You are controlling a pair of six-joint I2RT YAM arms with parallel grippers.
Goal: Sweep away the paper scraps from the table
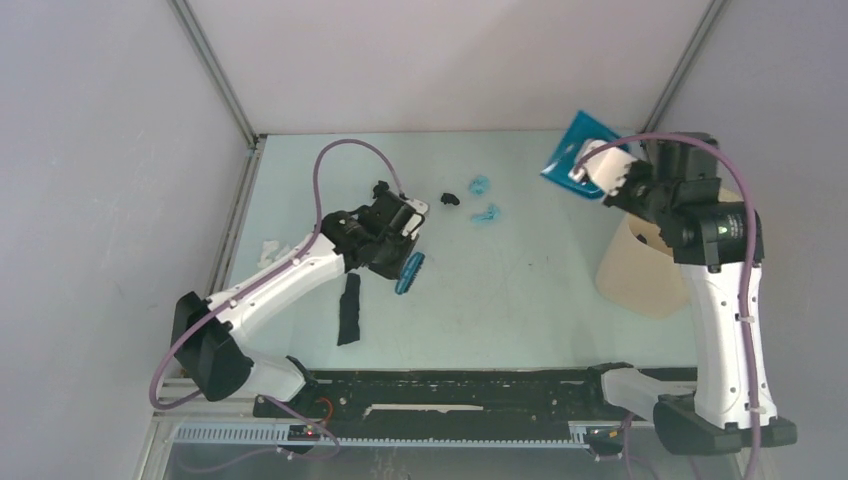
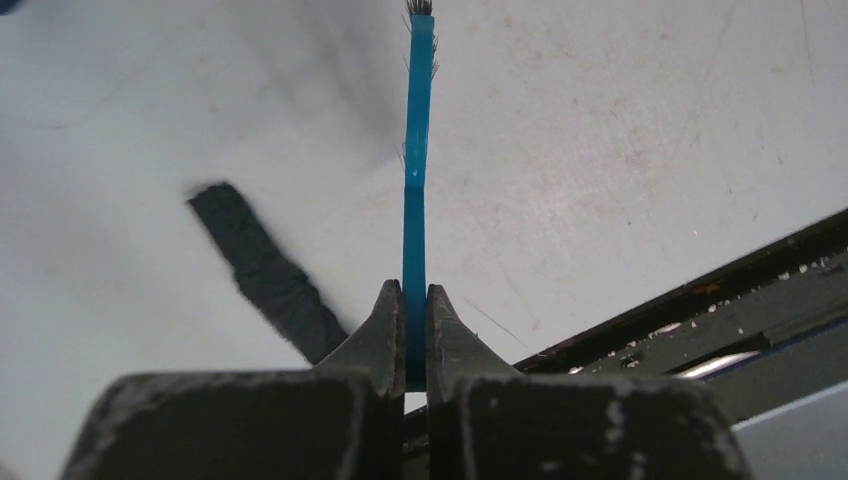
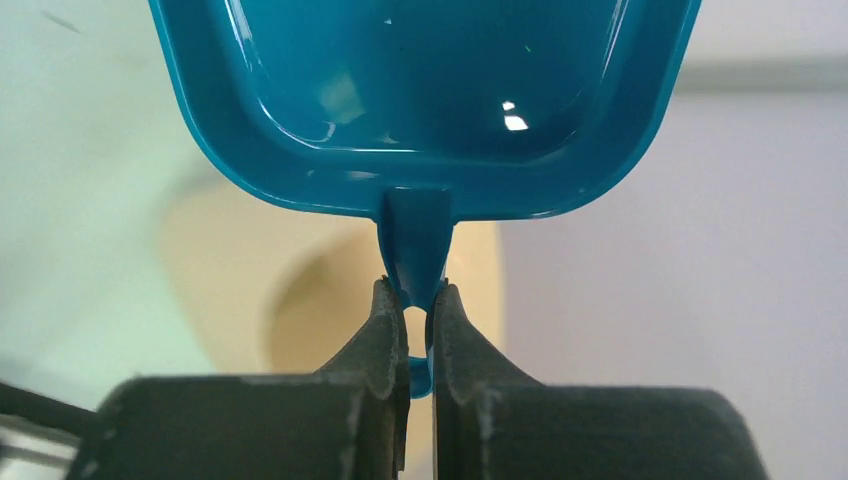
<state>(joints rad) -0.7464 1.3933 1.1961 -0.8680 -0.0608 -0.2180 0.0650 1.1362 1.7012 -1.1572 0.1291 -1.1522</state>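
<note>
We see left gripper (image 2: 415,292) clamped on brush (image 2: 417,150) | right gripper (image 3: 413,292) clamped on dustpan (image 3: 420,110) | light-blue paper scraps (image 1: 480,185) near brush, overhead only

Centre, far: paper scraps (image 1: 480,185) clustered on the table (image 1: 520,300).
Near left: long scrap (image 1: 349,308) lying flat, just left of the brush (image 1: 409,272).
Left edge: lone scrap (image 1: 272,248).
Brush: in the left gripper (image 2: 415,297), between long scrap and cluster.
Far right: dustpan (image 1: 578,148) in the right gripper (image 3: 418,300), held high, up and left of the bin (image 1: 640,272).
</note>
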